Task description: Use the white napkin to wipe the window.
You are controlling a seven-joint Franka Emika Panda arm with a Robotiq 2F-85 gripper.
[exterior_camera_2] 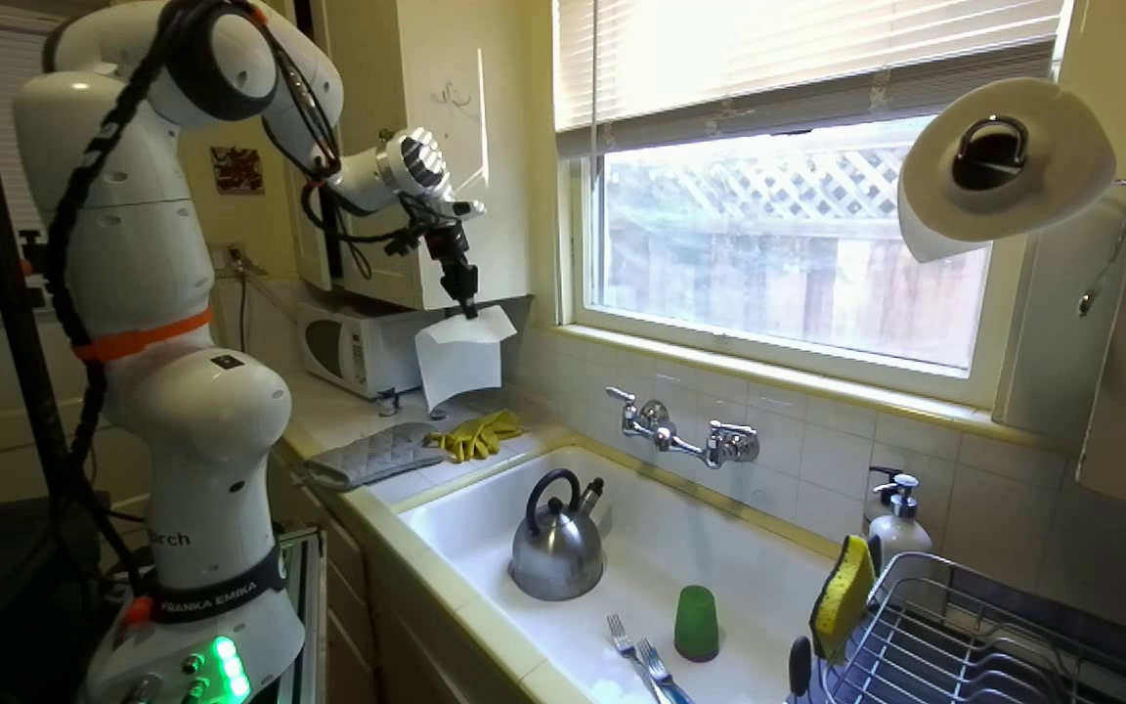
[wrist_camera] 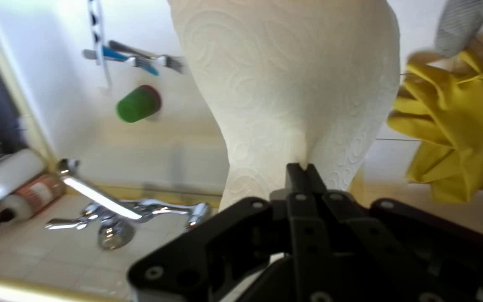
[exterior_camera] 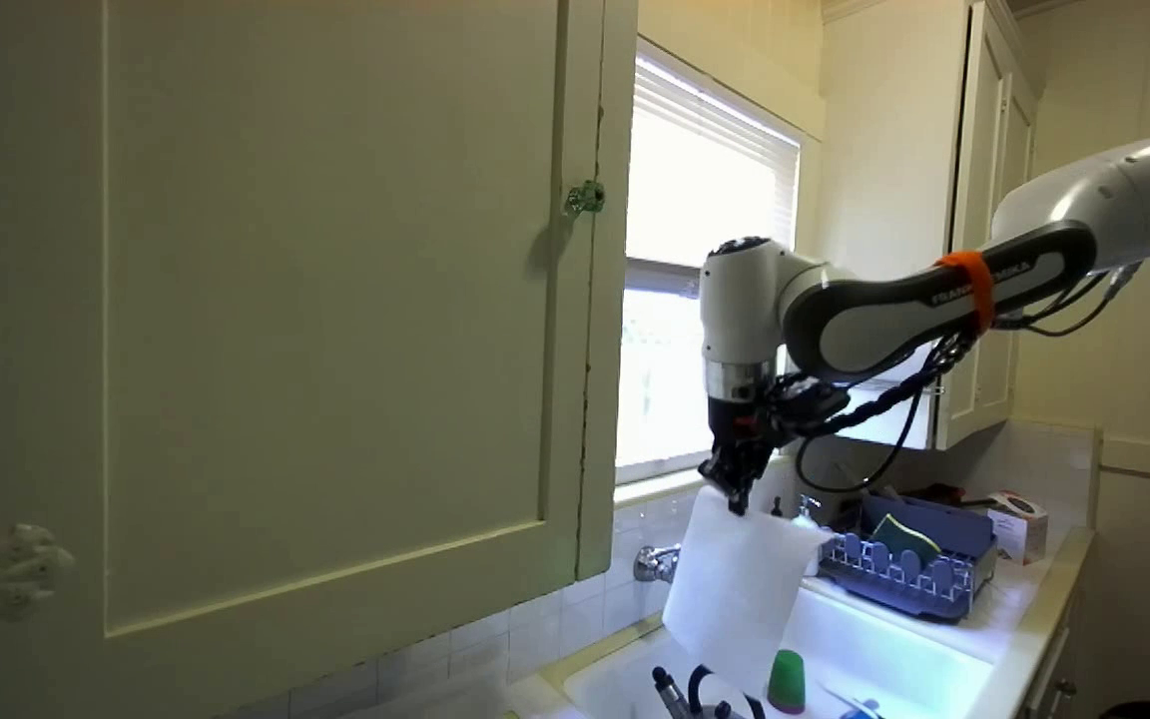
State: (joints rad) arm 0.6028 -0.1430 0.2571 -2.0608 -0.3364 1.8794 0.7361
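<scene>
Grasp is looking done; wiping is looking not yet begun. The tool [wrist_camera: 303, 168] is clenching a white paper napkin [wrist_camera: 283, 79] near its upper edge, jaws meeting on the sheet. In both exterior views the napkin is hanging loosely at the tool's six o'clock.

In an exterior view the window [exterior_camera_2: 768, 254] is standing at the tool's three o'clock, the napkin well apart from it. A blind [exterior_camera_2: 798, 49] is covering the upper part; the lower part is showing bare, probably the area wanting the wipe. A chrome faucet [exterior_camera_2: 666, 437] is sitting at the window's seven o'clock. Yellow rubber gloves [exterior_camera_2: 478, 437] are lying on the worktop [exterior_camera_2: 328, 416] at the tool's six o'clock, lower than the napkin.

Remaining, by judgement: carrying the napkin across, pressing it to the window, stroking. Early stage. Limp paper is likely folding under pressure, a single pinch giving little backing; the approach is likely needing clearance over the faucet. Whether any patch is already clean: cannot tell.
</scene>
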